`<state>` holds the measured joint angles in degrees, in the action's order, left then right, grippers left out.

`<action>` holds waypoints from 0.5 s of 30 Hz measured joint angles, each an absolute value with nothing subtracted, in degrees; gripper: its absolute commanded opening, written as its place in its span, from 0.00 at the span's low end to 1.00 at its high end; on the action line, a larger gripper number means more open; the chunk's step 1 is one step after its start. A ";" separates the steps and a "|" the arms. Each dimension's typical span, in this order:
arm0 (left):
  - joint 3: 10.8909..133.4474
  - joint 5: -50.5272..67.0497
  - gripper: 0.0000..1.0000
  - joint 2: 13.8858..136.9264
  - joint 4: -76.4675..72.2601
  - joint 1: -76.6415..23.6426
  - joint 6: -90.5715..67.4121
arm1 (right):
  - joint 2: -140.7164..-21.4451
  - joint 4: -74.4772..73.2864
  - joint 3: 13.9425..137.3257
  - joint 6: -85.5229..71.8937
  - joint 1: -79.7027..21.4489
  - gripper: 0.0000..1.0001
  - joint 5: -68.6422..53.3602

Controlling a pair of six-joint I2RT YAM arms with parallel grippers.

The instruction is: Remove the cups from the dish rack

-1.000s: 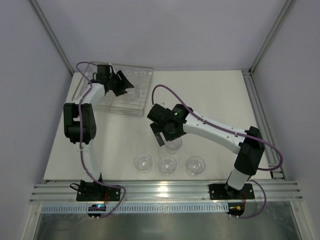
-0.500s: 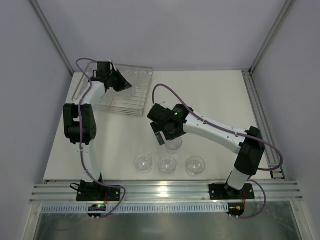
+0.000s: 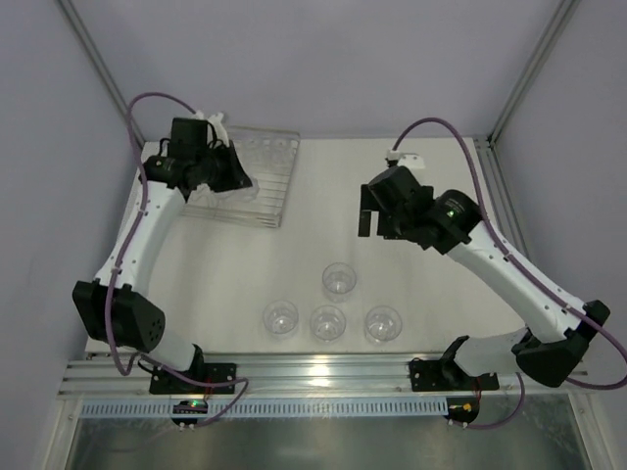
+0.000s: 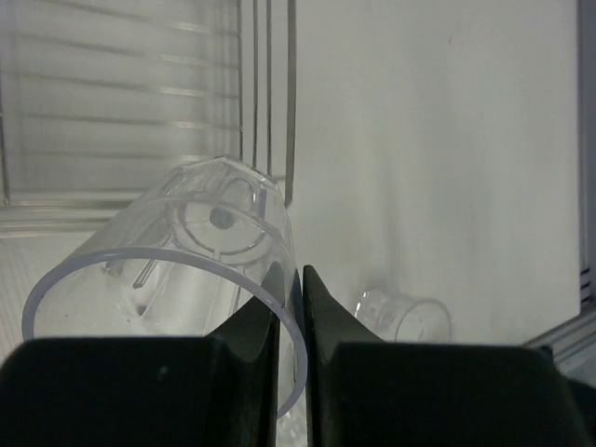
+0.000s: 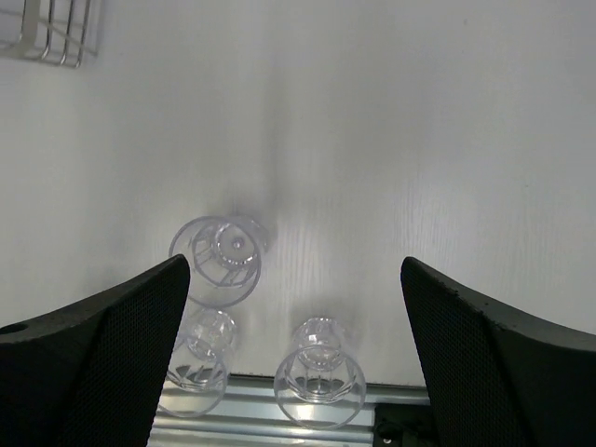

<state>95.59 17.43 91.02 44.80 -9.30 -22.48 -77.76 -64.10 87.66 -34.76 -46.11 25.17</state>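
Left hand (image 4: 289, 284) is pinching the rim of a cup (image 4: 177, 251), apparently over the dish rack (image 3: 269, 191). Right hand (image 5: 295, 270) is hovering with fingers spread wide, gripping nothing.

- cups (image 3: 339, 280): clear colourless plastic, smooth, glossy, bright glints along the rims
- dish rack (image 3: 266, 171): thin wire, silvery, shiny
- table (image 3: 431, 294): white, matt, smooth, faint fine grain up close
- left gripper (image 4: 291, 279): black plastic fingers, smooth, dull satin sheen
- right gripper (image 5: 293, 270): black fingers, matt, finely dotted texture
- arm links (image 3: 514, 279): white glossy shells, black matt joints
- cables (image 3: 157, 95): purple, smooth sheath
- rail (image 3: 323, 374): silvery ribbed metal, brushed look
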 measured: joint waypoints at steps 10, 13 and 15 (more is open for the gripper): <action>72.16 10.15 0.00 84.38 51.33 -22.65 -18.22 | -73.97 -64.03 87.15 -35.07 -41.36 0.97 27.94; 71.75 7.01 0.00 85.12 51.35 -23.81 -17.85 | -74.02 -63.99 86.32 -35.11 -41.39 0.97 27.68; 71.77 5.06 0.00 85.27 50.72 -25.63 -17.69 | -74.02 -63.83 85.78 -35.14 -41.39 0.97 27.59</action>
<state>71.77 5.06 85.27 50.72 -25.63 -17.69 -74.02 -63.83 85.78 -35.14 -41.39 27.59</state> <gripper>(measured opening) 0.071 0.971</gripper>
